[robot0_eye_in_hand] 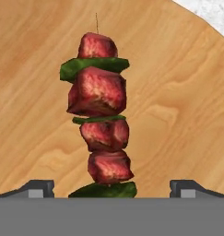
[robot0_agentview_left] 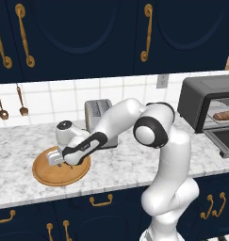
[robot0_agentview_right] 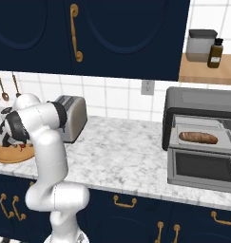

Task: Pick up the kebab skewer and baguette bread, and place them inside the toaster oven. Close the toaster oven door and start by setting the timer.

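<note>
Hovering with jaws spread wide, the claw straddles the kebab skewer, glossy red chunks on a round, grained wooden plate.

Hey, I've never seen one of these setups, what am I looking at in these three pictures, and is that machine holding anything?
It's a rendered kitchen with a white robot arm on a driving base. Two pictures come from cameras behind the arm, one to each side; the third looks out from its hand. The gripper hangs open over a round wooden plate, straddling the kebab skewer that lies on the plate. Nothing is held. On the marble counter stand a silver toaster and the toaster oven, its door open, with the baguette bread already inside.
</note>
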You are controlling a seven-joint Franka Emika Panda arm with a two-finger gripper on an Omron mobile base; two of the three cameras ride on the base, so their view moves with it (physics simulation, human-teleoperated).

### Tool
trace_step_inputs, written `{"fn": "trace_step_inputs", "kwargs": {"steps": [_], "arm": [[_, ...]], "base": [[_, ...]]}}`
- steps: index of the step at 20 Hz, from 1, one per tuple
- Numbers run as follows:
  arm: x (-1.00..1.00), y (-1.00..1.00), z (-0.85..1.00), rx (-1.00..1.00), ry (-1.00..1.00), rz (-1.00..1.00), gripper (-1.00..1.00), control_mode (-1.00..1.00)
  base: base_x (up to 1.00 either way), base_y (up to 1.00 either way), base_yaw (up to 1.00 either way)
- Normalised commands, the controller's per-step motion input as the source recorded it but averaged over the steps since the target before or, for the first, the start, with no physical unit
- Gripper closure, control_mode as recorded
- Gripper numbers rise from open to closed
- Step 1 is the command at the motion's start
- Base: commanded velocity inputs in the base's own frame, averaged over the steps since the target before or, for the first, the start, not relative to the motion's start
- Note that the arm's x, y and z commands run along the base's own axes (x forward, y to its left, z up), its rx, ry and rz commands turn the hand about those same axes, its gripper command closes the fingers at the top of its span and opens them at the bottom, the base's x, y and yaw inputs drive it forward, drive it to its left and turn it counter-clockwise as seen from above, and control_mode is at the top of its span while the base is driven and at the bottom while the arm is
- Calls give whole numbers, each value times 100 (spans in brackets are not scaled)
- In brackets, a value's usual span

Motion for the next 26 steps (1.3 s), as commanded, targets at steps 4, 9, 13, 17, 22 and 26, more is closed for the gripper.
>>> {"fn": "trace_step_inputs", "kwargs": {"steps": [4,9,13,17,22,26], "arm": [[0,0,0,0,0,0,-100,-100],[0,0,0,0,0,0,100,-100],[0,0,0,0,0,0,100,-100],[-5,-3,6,0,0,0,100,-100],[-16,-37,79,6,-4,-2,100,-100],[-43,-95,54,11,0,-3,100,-100]], "base": [[0,0,0],[0,0,0],[0,0,0],[0,0,0],[0,0,0],[0,0,0]]}}
